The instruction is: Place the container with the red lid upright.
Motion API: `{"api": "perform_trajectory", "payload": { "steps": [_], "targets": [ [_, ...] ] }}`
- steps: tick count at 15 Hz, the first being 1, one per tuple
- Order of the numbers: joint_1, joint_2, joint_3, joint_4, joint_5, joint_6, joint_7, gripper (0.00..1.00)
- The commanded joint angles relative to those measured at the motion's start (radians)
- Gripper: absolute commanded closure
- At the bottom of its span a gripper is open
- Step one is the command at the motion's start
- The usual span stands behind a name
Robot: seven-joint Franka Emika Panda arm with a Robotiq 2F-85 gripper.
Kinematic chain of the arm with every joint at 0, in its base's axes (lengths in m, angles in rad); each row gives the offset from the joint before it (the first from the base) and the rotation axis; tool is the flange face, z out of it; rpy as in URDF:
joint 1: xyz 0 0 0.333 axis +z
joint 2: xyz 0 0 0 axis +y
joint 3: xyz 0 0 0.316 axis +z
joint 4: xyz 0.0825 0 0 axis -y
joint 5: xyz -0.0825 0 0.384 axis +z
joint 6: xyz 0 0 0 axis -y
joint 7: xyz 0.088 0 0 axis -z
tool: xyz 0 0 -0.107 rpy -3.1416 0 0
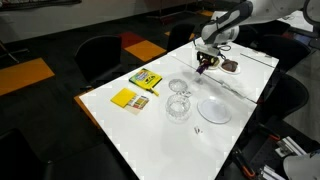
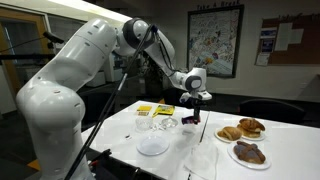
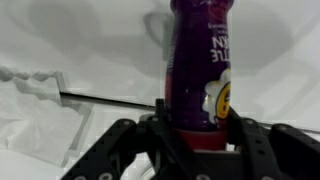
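- Gripping the red-capped, purple-labelled slim plastic bottle [image 3: 195,60] near its cap end, the black two-finger gripper [image 3: 200,127] has its fingers closed on either side. In the wrist view the body runs across the view, roughly level above the white tabletop [image 3: 60,40].
- Location: the bottle is held sideways under the tool, between the clear glass bowls [image 2: 166,123] and the white plates of brown pastries [image 2: 241,131]. Its base does not meet the surface.
- Hazard 1: if you release with the base off the table or off plumb, so narrow a bottle will probably tip over.
- Hazard 2: the hold sits near the cap end of the bottle, so its body may pivot between the pads if you descend quickly or press it down hard.
- Hazard 3: drifting sideways at this height could knock the nearest pastry plate.
- Pose: the white arm [image 2: 75,70] stretches out over the table, its wrist bent so that the tool points roughly straight down.
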Motion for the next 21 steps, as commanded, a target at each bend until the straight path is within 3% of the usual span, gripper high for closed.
{"api": "perform_trajectory", "payload": {
  "steps": [1,8,13,18,21],
  "targets": [
    [0.116,-0.047,-0.073,-0.093,-0.193,0.052,0.084,0.71],
    [0.299,-0.016,-0.198,-0.195,-0.604,0.237,0.295,0.71],
    [0.44,-0.006,-0.363,-0.255,-0.894,0.426,0.534,0.71],
    [0.514,0.039,-0.469,-0.276,-1.191,0.532,0.802,0.71],
    [0.625,0.138,-0.615,-0.259,-1.369,0.647,1.004,0.71]
  ]
}}
